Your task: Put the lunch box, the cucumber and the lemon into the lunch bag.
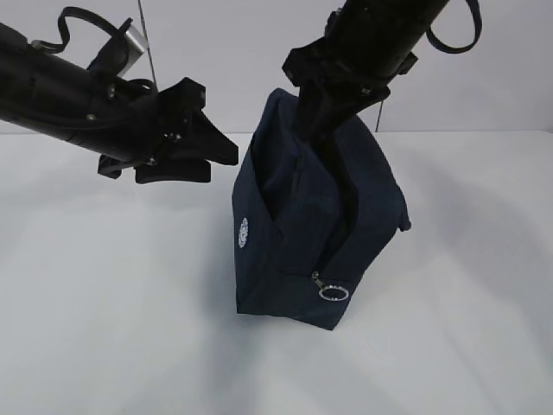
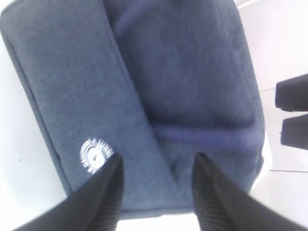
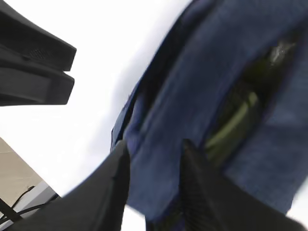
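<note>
Bag [image 1: 294, 233] released, standing on table [image 1: 112, 328].
Both grippers, left [image 2: 156, 185] and right [image 3: 154, 168], are parted; straight withdrawal is advised, lest fabric be snagged.

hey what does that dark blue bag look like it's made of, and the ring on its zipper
The boxy dark navy lunch bag looks like soft matte woven fabric: it creases and sags with no shine. The small round zipper pull ring looks like polished metal, since it is silvery and catches light. The white round logo seems printed or stitched on; too small to tell which.

Left claw [image 2: 156, 187] and right claw [image 3: 154, 180] parted.
</note>
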### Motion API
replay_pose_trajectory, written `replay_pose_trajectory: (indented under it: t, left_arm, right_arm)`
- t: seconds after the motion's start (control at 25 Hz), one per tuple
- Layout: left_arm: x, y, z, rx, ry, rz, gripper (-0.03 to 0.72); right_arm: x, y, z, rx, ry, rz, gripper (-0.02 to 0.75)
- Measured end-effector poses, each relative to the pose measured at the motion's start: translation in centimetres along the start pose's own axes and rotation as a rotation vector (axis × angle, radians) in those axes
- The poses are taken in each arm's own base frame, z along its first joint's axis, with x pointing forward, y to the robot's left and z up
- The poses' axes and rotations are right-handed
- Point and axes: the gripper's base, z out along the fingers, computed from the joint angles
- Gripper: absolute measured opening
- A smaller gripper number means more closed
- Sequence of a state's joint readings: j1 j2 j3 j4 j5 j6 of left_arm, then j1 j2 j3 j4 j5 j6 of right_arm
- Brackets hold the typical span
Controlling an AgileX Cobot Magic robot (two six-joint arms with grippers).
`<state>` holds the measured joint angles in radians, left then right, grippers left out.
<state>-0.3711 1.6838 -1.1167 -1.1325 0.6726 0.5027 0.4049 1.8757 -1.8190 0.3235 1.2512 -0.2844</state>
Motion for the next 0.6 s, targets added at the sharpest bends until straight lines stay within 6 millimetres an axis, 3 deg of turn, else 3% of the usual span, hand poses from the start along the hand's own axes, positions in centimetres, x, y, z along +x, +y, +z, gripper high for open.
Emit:
replay_pose_trajectory:
  t: [0.32,0.6]
  left_arm:
    - [0.0,-0.1,-0.2,-0.008,-0.008,0.015,0.4]
    - [0.0,-2.8,-4.8,-0.012,-0.081,0.186,0.402]
  right_arm:
    - [0.0,-0.1,0.0,0.009,0.0,-0.003,0.28]
    - [0.2,0.2,-1.4,0.038,-0.023,-0.007,0.281]
